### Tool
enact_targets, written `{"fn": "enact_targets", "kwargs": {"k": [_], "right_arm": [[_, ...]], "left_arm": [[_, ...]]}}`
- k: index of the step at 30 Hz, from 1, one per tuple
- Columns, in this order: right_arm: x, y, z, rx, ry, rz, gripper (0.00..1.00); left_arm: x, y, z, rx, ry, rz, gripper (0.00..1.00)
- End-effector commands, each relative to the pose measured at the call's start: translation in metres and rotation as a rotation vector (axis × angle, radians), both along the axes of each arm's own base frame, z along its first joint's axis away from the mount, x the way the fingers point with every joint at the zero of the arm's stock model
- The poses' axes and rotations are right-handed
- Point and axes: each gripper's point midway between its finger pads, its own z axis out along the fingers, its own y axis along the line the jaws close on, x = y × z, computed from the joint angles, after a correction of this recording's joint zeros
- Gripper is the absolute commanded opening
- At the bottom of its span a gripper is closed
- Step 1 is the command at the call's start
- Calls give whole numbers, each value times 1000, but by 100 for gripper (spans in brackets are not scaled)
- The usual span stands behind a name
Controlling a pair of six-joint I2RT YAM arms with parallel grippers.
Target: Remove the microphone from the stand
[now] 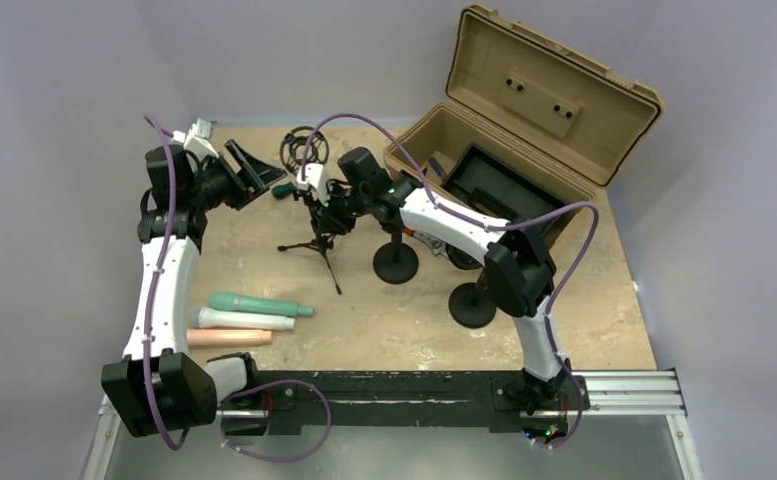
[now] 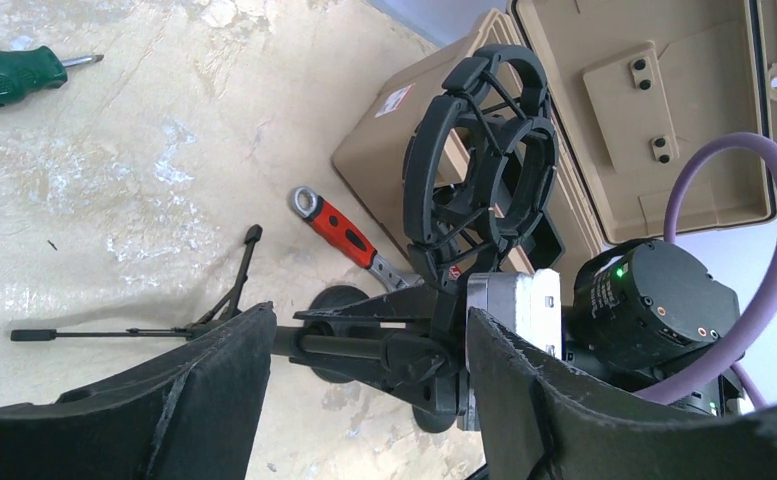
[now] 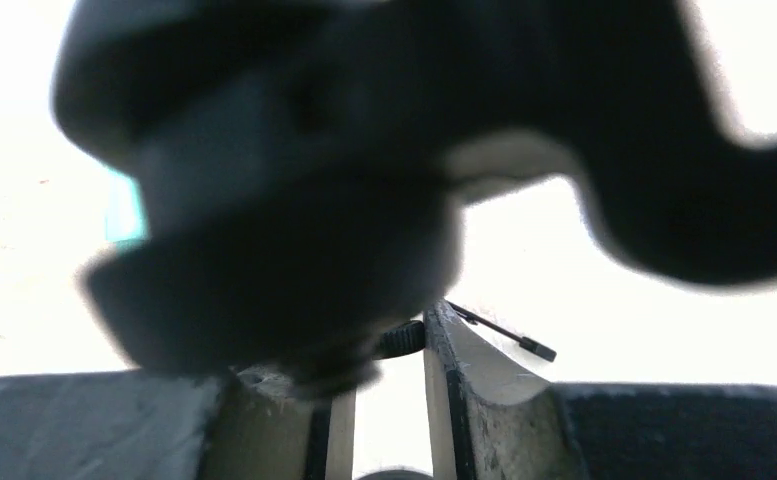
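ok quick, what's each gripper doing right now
left gripper: open, holding nothing
right gripper: jaws nearly closed at the top of the tripod stand; whether it grips cannot be told

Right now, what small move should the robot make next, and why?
Probably ease the left gripper forward toward the black shock mount. Its jaws stand open with the mount ahead between them, untouched, while the right gripper is at the tripod stand below the mount, seemingly bracing it.
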Motion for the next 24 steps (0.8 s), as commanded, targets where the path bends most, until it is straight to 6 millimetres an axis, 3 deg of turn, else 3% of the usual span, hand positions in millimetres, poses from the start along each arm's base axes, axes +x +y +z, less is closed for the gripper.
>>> {"fn": "enact_targets", "kwargs": {"k": [1,2,9,18,24], "right_arm": [[11,-1,10,-30,-98,-38,6],[12,-3,10,-42,-115,-54,0],[9,-1,25,-73,-335,-177,0],[18,-38,43,-282,-875,-520,0],[16,-33,48,-265,-926,-544,0]], "left_arm": [[-1,1,12,-4,-51,1,68],[-1,2,11,-2,-50,5,68],[0,4,9,3,-43,16,68],[2,11,8,-18,-42,39,68],[3,17,6,-17,-41,70,68]]}}
